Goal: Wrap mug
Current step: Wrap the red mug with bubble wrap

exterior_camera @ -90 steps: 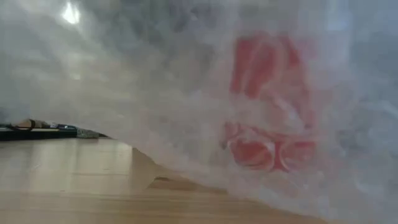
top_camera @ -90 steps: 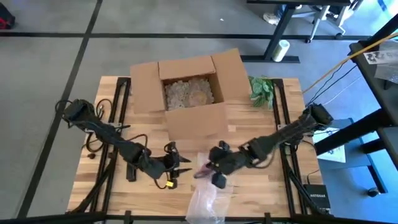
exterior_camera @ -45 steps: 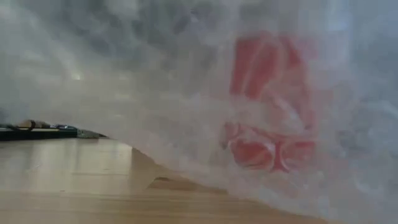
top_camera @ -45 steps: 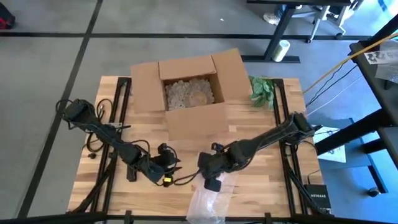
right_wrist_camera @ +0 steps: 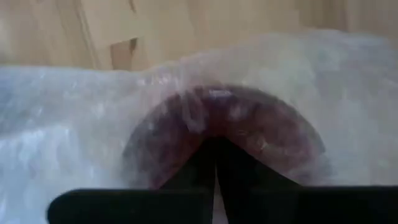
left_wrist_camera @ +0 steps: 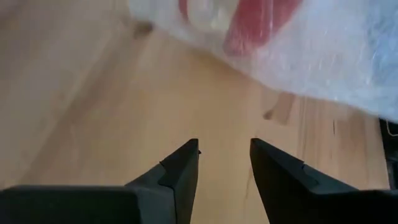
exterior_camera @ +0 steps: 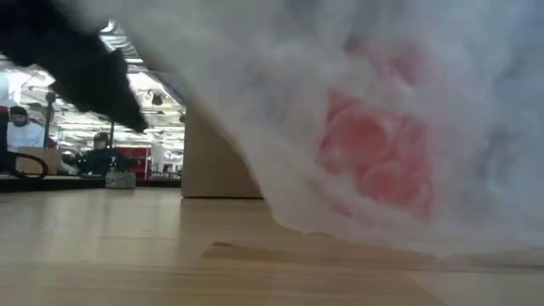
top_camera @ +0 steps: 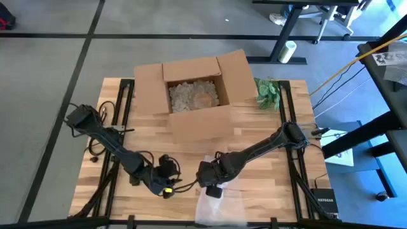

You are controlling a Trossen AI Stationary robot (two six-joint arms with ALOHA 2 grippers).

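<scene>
Cloudy bubble wrap (exterior_camera: 408, 127) over rounded red mug (exterior_camera: 378, 157), smooth wooden table (top_camera: 267, 127)

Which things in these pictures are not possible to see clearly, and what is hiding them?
- Mug: only a red blur in the low view; the bubble wrap covers it, so its handle and pose cannot be told.
- Mug in the high view: hidden under the right gripper and the wrap.
- Cardboard box: the filling inside is too small to identify.
- People in the low view's background: blurred, partly behind a dark arm.
</scene>
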